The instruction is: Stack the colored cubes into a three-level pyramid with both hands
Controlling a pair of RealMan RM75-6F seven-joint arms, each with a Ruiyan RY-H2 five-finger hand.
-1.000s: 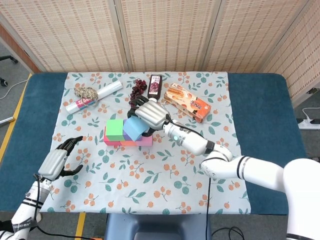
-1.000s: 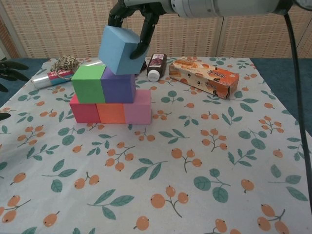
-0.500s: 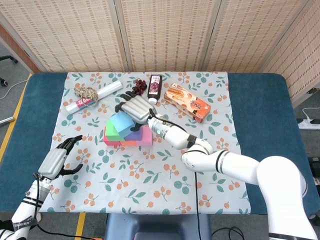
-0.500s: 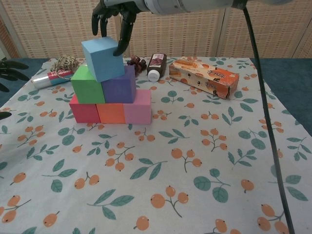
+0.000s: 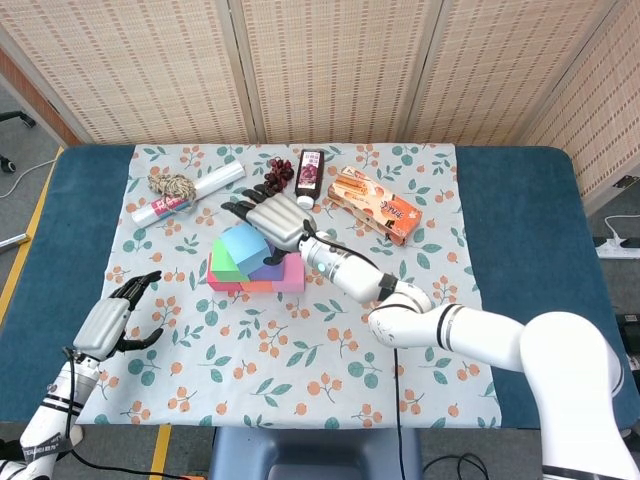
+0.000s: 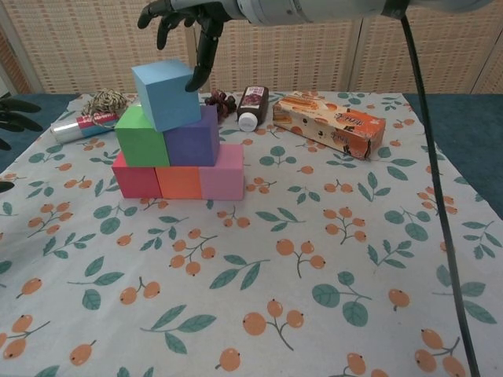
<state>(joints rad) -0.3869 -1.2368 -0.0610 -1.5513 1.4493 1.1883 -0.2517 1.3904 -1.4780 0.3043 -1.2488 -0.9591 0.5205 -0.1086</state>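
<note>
Blue cube sits on top of the stack, resting across the green cube and the purple cube, which in turn rest on a bottom row of red cube, orange cube and pink cube on the flowered worktop. In the chest view the blue cube appears tilted and turned relative to the cubes beneath it, so its seating is judged not fully flat. The right hand is above and just behind it with fingers spread and holding nothing; one fingertip is at or very near the cube's upper right edge, and contact cannot be confirmed. Risk: if that finger drags sideways as the hand withdraws, it could twist the blue cube further or tip it off toward the robot, and a push could shift the purple cube and open the gap under the top level. A straight upward lift away from the stack looks the safer course. The left hand is well apart near the worktop's front left corner, fingers apart and empty, too far to steady the stack if it slips.
</note>
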